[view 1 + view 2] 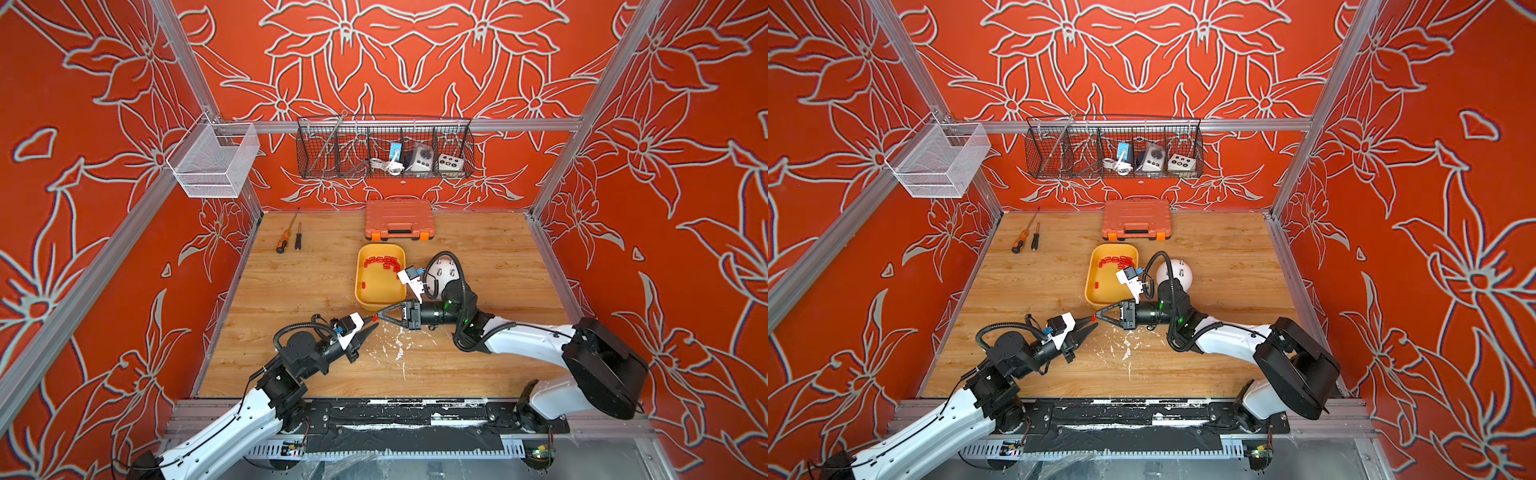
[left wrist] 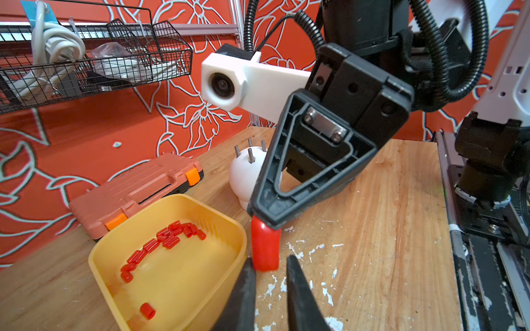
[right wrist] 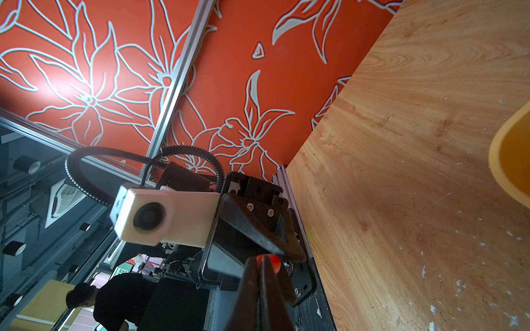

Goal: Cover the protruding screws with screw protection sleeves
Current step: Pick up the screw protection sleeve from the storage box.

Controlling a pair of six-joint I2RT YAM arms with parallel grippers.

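right jaws pinching sleeve (image 2: 265,248), left jaws parted

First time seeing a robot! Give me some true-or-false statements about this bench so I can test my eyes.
1. The right gripper pinches a small red plastic sleeve. True.
2. The four thin grey metal studs on the white dome already wear red caps. False: all four are bare.
3. The yellow plastic tray holds more red sleeves. True.
4. The orange plastic tool case lies open. False: it is shut.
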